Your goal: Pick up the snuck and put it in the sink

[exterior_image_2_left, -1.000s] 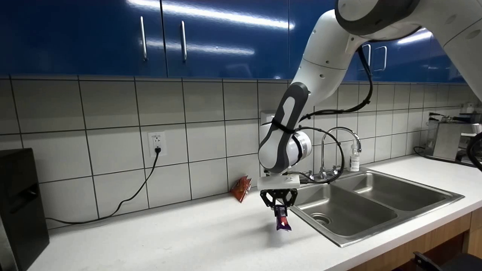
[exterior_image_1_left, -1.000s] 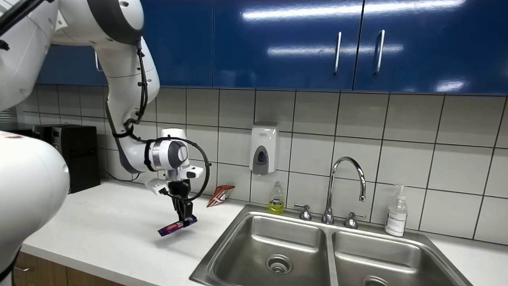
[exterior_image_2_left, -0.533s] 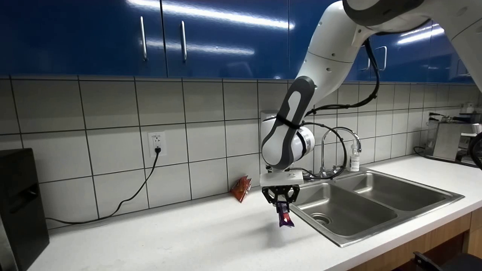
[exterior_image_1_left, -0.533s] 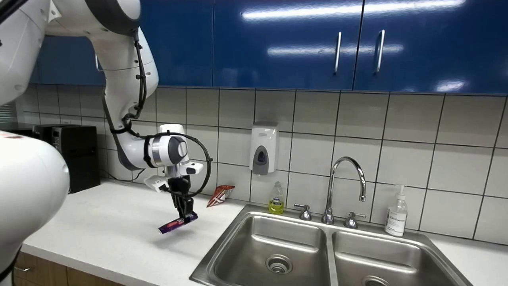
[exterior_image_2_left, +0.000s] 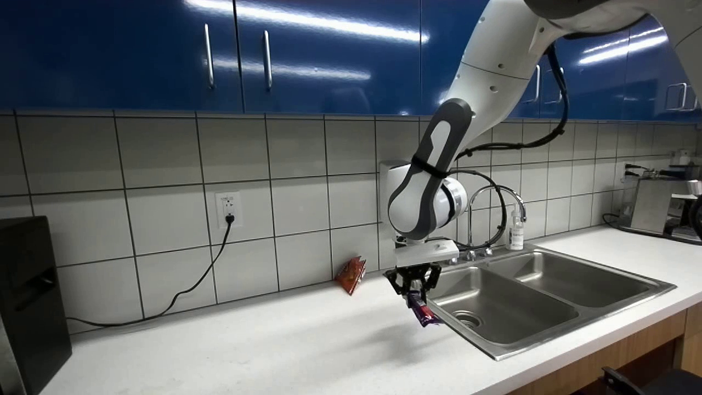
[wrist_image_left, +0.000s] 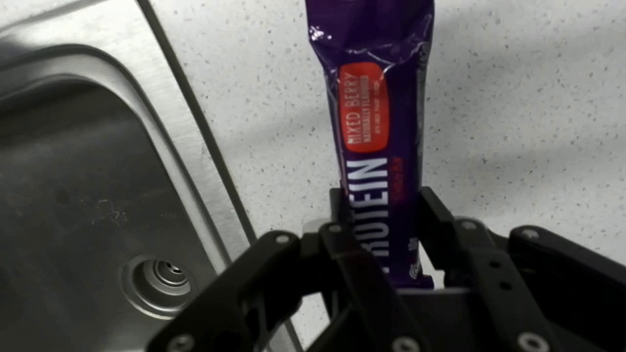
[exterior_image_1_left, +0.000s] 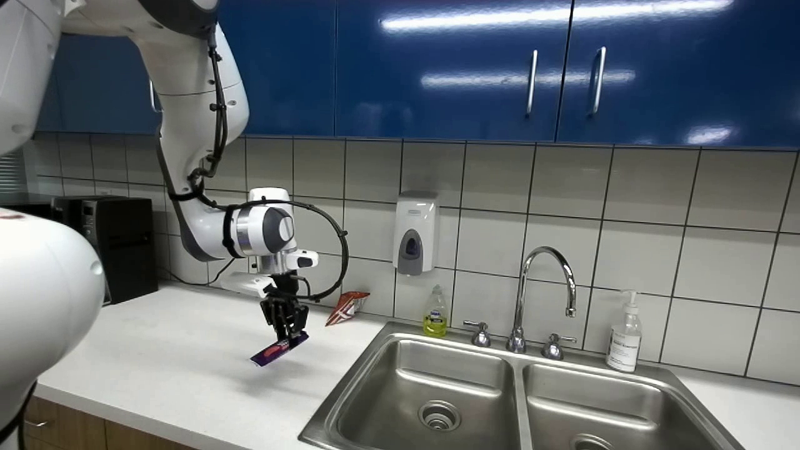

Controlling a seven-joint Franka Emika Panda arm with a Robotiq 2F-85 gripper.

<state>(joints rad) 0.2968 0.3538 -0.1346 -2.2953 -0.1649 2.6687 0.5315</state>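
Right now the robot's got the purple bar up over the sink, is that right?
Not over the sink: the gripper has got the purple bar up over the counter beside it, as the wrist view shows.

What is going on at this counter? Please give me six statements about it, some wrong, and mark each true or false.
1. The jaws are shut on a purple bar. True.
2. A bottle of yellow liquid stands at the back edge of the sink. True.
3. The purple bar lies inside the sink. False: it is held above the white countertop, beside the sink.
4. The purple bar reads "MIXED BERRY". True.
5. The sink is white. False: it is silvery metal.
6. The jaws hold two things. False: only the purple bar; the reddish packet sits near the tiled wall.
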